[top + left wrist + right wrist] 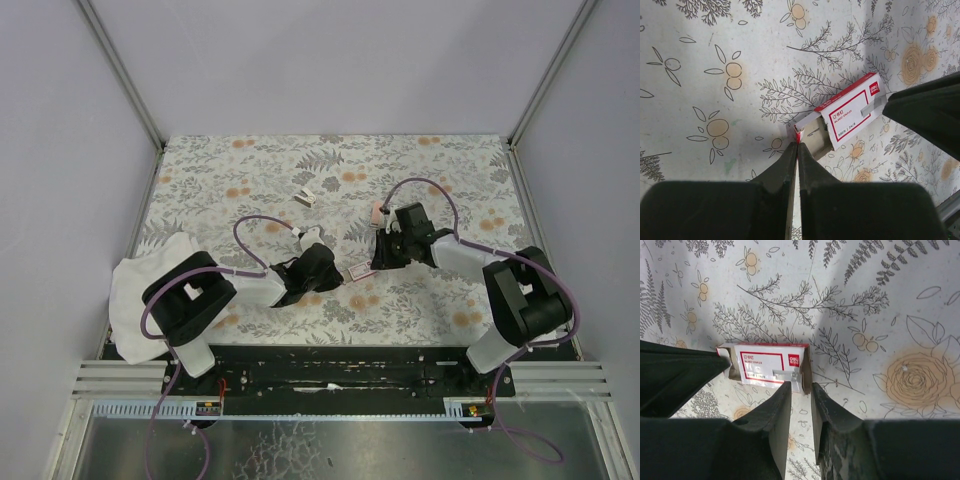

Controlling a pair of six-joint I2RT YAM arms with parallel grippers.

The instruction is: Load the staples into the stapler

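Your left gripper (797, 146), jaws clamped on the staple box (850, 112) flap; right gripper (801, 386), jaws slightly apart, just beside it.

from above, the box (357, 272) at mid frame is too small for us to read, and the white bit (306, 197) above it too small to name. the pink bar (377, 212) sits half behind the right arm (450, 255). the left arm (230, 290) covers part of the cloth (135, 290) at lower left. in the right wrist view the left gripper (722, 360) hides the box's left end. its small print blurs, and its inside is hidden from us.
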